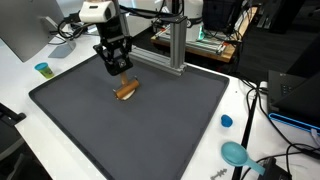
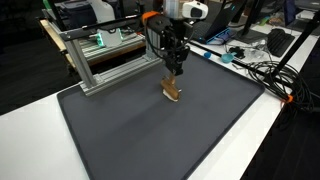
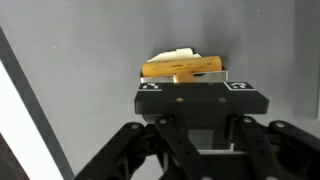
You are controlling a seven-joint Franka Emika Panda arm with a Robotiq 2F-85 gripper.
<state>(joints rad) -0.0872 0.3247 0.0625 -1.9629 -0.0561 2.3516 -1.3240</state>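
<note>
Dark grey rectangular mat looked matt, finely textured, rubbery. Brown oblong roller on the mat looked smooth, wood-like, faintly glossy. Black gripper above the mat: matt plastic. Silver frame beside the mat: brushed aluminium. White table under the mat: smooth.

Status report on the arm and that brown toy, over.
Gripper shut on brown toy. Toy down at mat. Frame behind, apart; nothing in the way.

Orange-brown toy, cream piece, dark grey mat, black tool.
</note>
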